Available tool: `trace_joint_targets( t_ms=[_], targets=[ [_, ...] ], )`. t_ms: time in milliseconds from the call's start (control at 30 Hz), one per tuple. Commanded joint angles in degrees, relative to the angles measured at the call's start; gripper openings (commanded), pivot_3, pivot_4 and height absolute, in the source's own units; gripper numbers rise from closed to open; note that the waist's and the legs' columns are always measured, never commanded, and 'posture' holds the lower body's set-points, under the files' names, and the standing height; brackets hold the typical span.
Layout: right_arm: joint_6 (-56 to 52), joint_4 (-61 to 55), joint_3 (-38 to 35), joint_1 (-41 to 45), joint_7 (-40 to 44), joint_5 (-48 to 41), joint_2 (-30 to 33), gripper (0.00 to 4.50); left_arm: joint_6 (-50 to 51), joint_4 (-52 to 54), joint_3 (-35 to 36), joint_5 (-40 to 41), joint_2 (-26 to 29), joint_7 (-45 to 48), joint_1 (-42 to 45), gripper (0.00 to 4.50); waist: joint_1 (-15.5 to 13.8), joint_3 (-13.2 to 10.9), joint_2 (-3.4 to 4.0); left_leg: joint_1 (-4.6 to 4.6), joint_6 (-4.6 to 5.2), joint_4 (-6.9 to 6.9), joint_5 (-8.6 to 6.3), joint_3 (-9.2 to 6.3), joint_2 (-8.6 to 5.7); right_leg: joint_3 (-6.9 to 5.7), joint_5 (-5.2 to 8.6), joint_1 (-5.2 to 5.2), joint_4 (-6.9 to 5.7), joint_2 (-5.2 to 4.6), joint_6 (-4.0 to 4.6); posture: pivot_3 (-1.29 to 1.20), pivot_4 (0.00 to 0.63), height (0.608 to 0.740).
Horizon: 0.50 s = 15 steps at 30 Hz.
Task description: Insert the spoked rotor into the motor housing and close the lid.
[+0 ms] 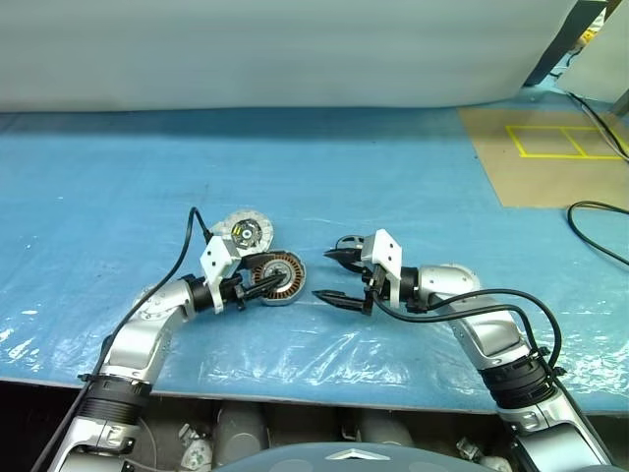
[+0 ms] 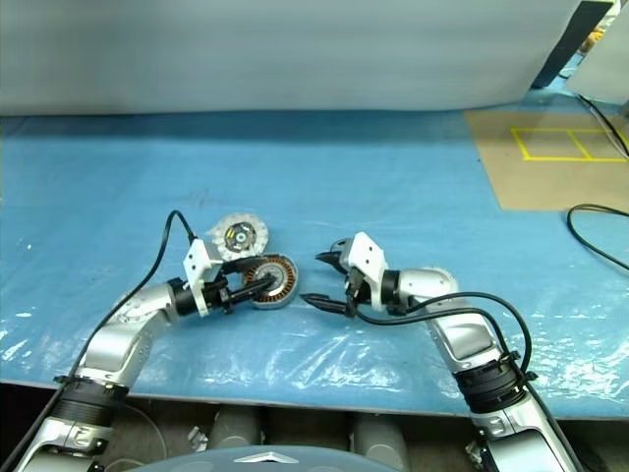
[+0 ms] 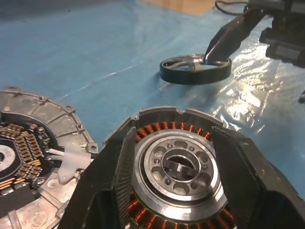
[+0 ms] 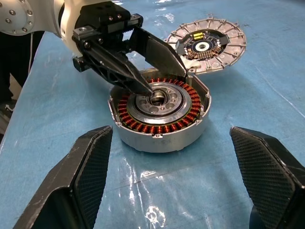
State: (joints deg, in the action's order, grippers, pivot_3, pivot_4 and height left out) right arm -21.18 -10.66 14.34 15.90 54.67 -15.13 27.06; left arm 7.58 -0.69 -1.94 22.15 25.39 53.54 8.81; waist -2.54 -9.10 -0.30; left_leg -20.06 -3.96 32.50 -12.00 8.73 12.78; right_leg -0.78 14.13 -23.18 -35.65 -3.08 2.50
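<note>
The housing (image 4: 159,112) sat on the blue counter (image 1: 393,187), lid (image 4: 207,44) touching behind, left fingers (image 4: 143,62) parted over its empty hub. Rotor (image 3: 195,69) lay by the wide-open, empty right fingers (image 1: 334,276).

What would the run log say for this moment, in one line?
left gripper open at motor housing | right gripper open | spoked rotor not inserted | lid off, beside housing

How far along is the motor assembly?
Nothing is assembled yet. The motor housing sits open, windings exposed, with the left tool open over it. The spoked rotor is outside, by the open right tool. Left: insert the rotor, then fit the lid lying beside the housing.
</note>
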Motion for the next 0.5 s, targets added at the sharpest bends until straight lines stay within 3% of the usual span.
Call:
trace_joint_targets(
  t_ms=[33, 233, 333, 433, 500],
  targets=[
    [-0.8, -1.0, -1.5, 1.4, -0.9, -2.1, -1.4, 4.12, 1.2, 2.9, 5.3, 4.3, -0.2, -2.0, 0.6, 2.66, 0.0, 0.0, 0.0, 0.0, 0.0, 0.0, 0.0, 0.0, 0.0, 0.0, 0.0, 0.0, 0.0, 0.0, 0.0, 0.0, 0.15, 0.74],
    [-5.7, -0.6, -3.0, 6.1, -2.7, -6.0, -5.4, 4.12, 3.8, 6.0, 11.1, 7.2, 1.5, -4.4, -3.4, 2.66, 0.2, 0.0, 0.0, 0.01, 0.0, 0.02, 0.0, 0.0, 0.0, 0.01, 0.09, 0.0, -0.02, 0.0, 0.15, 0.0, 0.15, 0.74],
    [-6.2, 2.0, -2.0, 9.3, -3.3, -5.7, -7.8, 4.12, 4.2, 8.6, 11.9, 8.0, 2.1, -3.6, -7.6, 2.1, 0.2, 0.0, 0.0, 0.01, 0.0, 0.0, 0.0, 0.0, -0.01, 0.02, 0.07, 0.0, 0.01, 0.0, 0.12, 0.0, 0.15, 0.74],
    [-5.2, 5.2, -0.1, 11.4, -2.9, -4.4, -9.4, 3.53, 3.6, 10.5, 12.6, 8.2, 1.4, -5.1, -9.9, 1.13, 0.0, 0.0, 0.0, 0.01, -0.01, -0.05, 0.0, 0.0, 0.01, -0.03, 0.09, -0.01, 0.02, 0.0, 0.15, 0.0, 0.15, 0.74],
    [-4.3, 7.4, 1.4, 12.6, -2.3, -3.4, -10.4, 2.83, 3.1, 11.3, 12.8, 7.9, 1.0, -6.2, -10.8, 0.41, -0.2, 0.0, 0.0, -0.02, -0.01, -0.03, 0.0, -0.03, 0.02, -0.09, 0.09, -0.01, 0.0, 0.0, 0.16, 0.0, 0.15, 0.74]
  ],
)
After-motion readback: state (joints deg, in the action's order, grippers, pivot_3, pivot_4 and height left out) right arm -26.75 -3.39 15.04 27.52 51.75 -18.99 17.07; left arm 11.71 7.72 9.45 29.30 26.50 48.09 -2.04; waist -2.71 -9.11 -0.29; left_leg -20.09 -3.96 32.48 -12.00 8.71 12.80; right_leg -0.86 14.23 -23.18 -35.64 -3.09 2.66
